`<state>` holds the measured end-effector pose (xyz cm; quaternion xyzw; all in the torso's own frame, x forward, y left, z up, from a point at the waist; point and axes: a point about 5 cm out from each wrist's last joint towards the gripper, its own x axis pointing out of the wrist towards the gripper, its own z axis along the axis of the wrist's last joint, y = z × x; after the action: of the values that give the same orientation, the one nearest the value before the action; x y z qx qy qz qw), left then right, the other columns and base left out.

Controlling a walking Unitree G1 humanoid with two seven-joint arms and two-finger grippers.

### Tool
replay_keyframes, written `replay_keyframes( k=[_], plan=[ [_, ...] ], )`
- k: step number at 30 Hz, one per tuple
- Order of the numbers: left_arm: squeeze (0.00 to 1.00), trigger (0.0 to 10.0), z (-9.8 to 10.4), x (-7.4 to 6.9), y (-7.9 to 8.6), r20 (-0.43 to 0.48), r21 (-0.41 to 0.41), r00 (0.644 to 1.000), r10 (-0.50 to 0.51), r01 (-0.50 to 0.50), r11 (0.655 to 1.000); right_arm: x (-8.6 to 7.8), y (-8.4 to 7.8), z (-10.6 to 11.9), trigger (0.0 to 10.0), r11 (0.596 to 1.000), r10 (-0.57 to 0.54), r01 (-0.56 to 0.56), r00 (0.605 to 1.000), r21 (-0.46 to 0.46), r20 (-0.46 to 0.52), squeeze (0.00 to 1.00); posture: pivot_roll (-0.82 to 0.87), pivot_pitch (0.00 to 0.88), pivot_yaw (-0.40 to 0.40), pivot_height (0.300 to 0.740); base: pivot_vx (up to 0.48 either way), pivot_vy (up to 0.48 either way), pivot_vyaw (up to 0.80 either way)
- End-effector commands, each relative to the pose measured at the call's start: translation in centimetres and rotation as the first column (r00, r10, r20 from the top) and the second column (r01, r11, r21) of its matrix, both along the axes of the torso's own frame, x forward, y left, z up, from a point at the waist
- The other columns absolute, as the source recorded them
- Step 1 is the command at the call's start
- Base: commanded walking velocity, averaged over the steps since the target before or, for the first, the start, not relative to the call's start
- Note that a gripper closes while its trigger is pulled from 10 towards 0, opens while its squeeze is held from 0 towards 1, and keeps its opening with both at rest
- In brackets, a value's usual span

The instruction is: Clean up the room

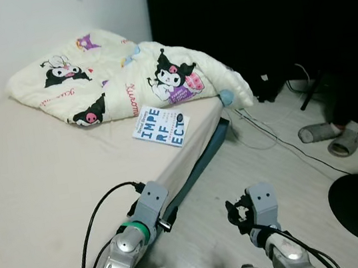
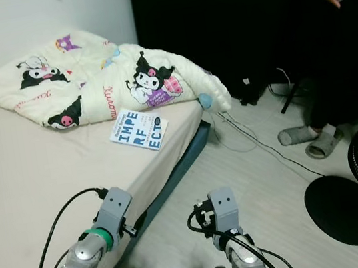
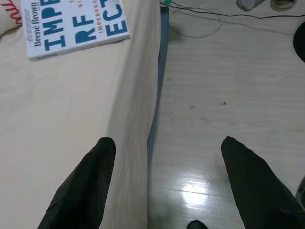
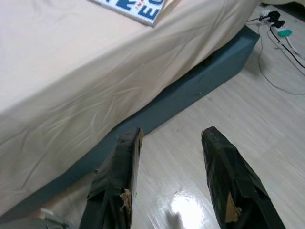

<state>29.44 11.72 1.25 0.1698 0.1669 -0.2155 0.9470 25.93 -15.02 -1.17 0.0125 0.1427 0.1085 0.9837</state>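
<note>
A cartoon-print quilt (image 1: 116, 76) is heaped at the far end of the bed (image 1: 26, 190), with a book (image 1: 160, 126) laid just before it near the edge. The left gripper (image 3: 164, 157) is held wide over the bed's edge; the right gripper (image 4: 171, 167) is spread above the floor (image 1: 286, 172) beside it.

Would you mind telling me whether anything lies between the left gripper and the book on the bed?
Nothing visible does. The left gripper is open over the bed's edge, and only bare sheet lies between it and the book. The blanket sits beyond the book, not in the path.
</note>
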Motion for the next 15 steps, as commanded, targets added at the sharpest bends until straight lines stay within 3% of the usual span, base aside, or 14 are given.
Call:
replay_keyframes(
  k=[1, 15],
  plan=[
    [0.00, 10.0, -0.52, -0.42, 0.07, -0.024, 0.002, 1.000, 0.001, -0.001, 1.000, -0.34, -0.19, -0.32, 10.0, 1.000, -0.006, 0.006, 1.000, 0.000, -0.015, 0.00, 0.01, 0.063, 0.043, 0.705, 0.000, 0.000, 0.00],
    [0.00, 10.0, -0.46, -0.38, -0.05, -0.021, -0.003, 1.000, 0.000, 0.000, 1.000, -0.34, -0.31, -0.42, 10.0, 1.000, -0.014, 0.014, 1.000, -0.011, -0.026, 0.00, 0.01, 0.058, 0.041, 0.738, 0.000, 0.000, 0.00]
  ],
)
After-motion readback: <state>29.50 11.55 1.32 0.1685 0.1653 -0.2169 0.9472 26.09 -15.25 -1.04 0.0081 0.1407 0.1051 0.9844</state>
